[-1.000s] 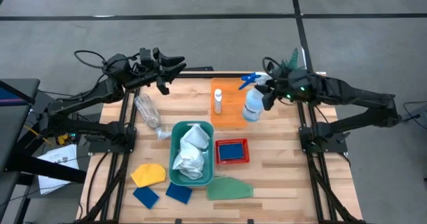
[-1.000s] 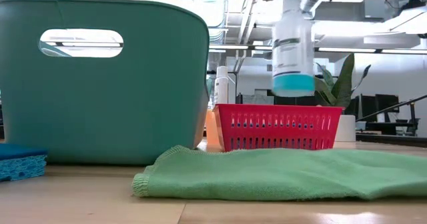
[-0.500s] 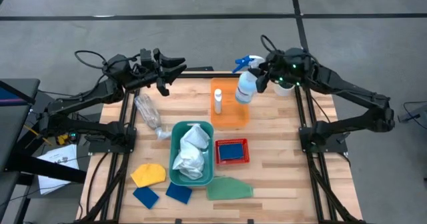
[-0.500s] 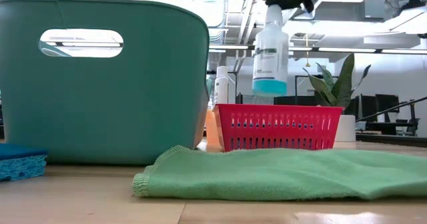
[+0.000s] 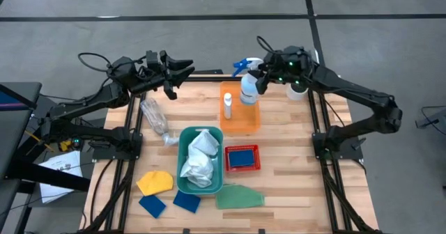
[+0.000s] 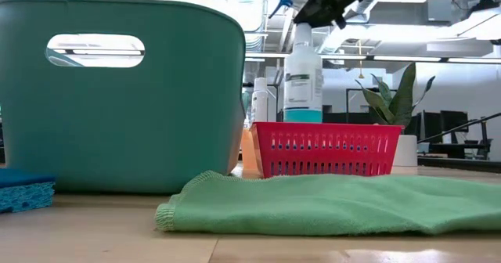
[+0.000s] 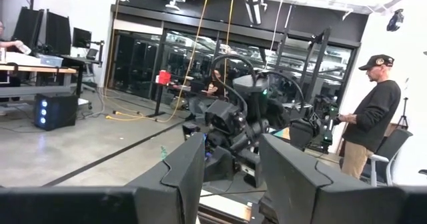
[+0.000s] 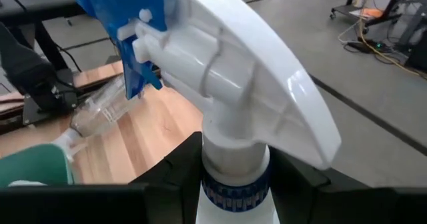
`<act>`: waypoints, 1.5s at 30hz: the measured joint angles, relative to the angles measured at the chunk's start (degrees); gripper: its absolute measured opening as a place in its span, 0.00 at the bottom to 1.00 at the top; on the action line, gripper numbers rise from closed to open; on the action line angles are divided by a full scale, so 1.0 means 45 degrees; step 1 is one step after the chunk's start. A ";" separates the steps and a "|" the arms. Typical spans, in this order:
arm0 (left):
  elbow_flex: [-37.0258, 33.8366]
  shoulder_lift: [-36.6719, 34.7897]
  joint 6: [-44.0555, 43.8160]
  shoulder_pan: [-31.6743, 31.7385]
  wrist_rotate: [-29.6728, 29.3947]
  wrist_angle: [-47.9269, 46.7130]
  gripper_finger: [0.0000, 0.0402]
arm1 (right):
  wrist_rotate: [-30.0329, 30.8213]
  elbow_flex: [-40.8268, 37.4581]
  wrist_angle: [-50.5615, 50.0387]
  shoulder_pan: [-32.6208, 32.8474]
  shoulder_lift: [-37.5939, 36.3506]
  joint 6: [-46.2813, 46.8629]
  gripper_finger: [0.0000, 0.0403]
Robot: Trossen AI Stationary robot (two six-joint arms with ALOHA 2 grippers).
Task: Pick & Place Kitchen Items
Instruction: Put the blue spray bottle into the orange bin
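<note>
Right jaws (image 5: pixel 263 81) clamp neck of spray bottle (image 5: pixel 249 91), hanging over orange tray (image 5: pixel 239 115) near counter's far edge. Lower it straight, beside small white bottle (image 5: pixel 227 106), then release. Left jaws (image 5: pixel 182 68) narrow, empty, far-left corner.

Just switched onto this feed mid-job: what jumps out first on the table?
The right hand grips the spray bottle by its neck, above the orange tray at the table's far edge, where a small white bottle stands. At mid-table a teal bin holds white cloths. The left hand hangs past the far left corner.
</note>
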 joint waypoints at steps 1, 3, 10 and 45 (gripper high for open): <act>0.0003 0.0000 0.0000 0.0000 -0.0001 0.0000 0.35 | -0.0060 0.0000 0.0152 -0.0035 0.0101 0.0023 0.32; 0.0001 0.0000 -0.0004 0.0000 -0.0001 -0.0004 0.35 | -0.0092 0.0000 0.0263 -0.0123 0.0283 -0.0001 0.32; 0.0000 0.0000 0.0000 0.0000 -0.0098 0.0000 0.35 | -0.0100 0.0000 0.0483 -0.0490 0.0875 -0.0491 0.32; 0.0000 0.0000 0.0121 0.0005 -0.0093 -0.0010 0.35 | -0.0330 -0.1376 0.2771 -0.1264 0.2056 -0.0514 0.32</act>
